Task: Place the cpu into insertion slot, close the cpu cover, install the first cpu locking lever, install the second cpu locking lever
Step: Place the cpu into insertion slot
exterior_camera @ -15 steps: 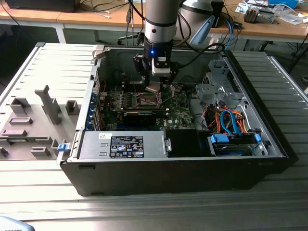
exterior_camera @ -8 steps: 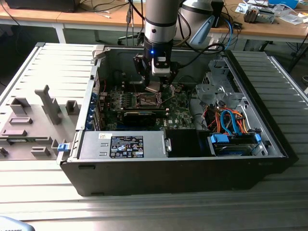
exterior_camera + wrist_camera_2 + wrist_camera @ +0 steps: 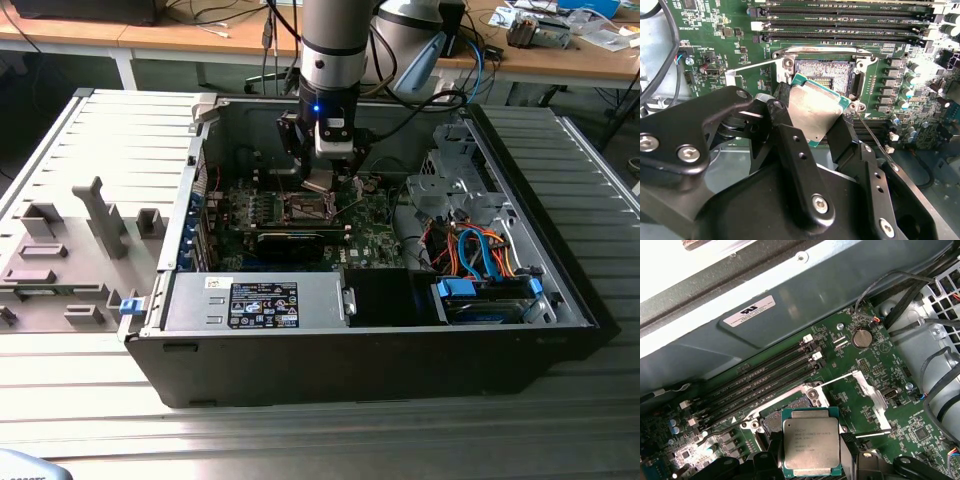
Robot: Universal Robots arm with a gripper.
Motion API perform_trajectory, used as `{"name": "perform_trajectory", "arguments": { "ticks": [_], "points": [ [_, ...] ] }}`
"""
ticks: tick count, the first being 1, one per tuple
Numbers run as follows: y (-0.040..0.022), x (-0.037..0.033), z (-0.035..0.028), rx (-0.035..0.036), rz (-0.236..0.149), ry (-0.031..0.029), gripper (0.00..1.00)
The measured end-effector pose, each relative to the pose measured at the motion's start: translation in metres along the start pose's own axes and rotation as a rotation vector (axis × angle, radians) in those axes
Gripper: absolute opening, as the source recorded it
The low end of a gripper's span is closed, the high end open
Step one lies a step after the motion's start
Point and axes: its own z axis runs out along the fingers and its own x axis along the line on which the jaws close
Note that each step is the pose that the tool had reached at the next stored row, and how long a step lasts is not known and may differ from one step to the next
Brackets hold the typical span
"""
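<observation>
1. cpu (image 3: 811, 442) is between the two black fingers of the gripper (image 3: 811, 456), which is closed on two opposite sides of it; the dull metal top is facing the camera in both wrist views.
2. In the second wrist view the cpu (image 3: 815, 112) is tilted, and one green corner reaches over the edge of the insertion slot (image 3: 825, 75). It is not lying flat in the slot. I cannot tell if the corner touches the rim.
3. The dark centre of the slot is uncovered and has nothing in it.
4. The cpu cover (image 3: 871, 392) is swung open and stands beside the slot, away from the memory slots (image 3: 760, 385).
5. A thin locking lever (image 3: 871, 134) sticks out free from a corner of the slot; it is not hooked down.
6. In the exterior view the gripper (image 3: 322, 180) hangs inside the open computer case (image 3: 400, 350), just above the insertion slot (image 3: 303, 208) on the green motherboard (image 3: 375, 240).
</observation>
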Motion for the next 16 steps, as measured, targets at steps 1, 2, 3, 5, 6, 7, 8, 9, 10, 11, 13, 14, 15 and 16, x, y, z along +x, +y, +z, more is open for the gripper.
{"name": "perform_trajectory", "arguments": {
  "ticks": [1,2,3,5,6,7,8,9,10,11,13,14,15,16],
  "points": [
    [0.0,0.0,0.0,0.0001,0.001,-0.0001,0.55],
    [0.0,0.0,0.0,0.0001,0.001,-0.0001,0.55],
    [0.0,0.0,0.0001,0.0004,0.002,-0.0003,0.55],
    [0.0,0.0,0.0001,0.0007,0.004,-0.0006,0.55],
    [0.0,0.0,0.0001,0.0008,0.005,-0.0007,0.55],
    [0.0,0.0,0.0001,0.0009,0.006,-0.0008,0.55],
    [0.0,0.0,0.0002,0.0011,0.007,-0.0009,0.55],
    [0.0,0.0,0.0002,0.0012,0.007,-0.001,0.55],
    [0.0,0.0,0.0002,0.0013,0.008,-0.0011,0.55],
    [0.0,0.0,0.0002,0.0014,0.009,-0.0011,0.55],
    [0.0,0.0,0.0003,0.0015,0.01,-0.0013,0.55],
    [0.0,0.0,0.0003,0.0016,0.01,-0.0014,0.55],
    [0.0,0.0,0.0003,0.0017,0.012,-0.0015,0.55],
    [0.0,0.0,0.0004,0.0018,0.012,-0.0016,0.55]
  ]
}}
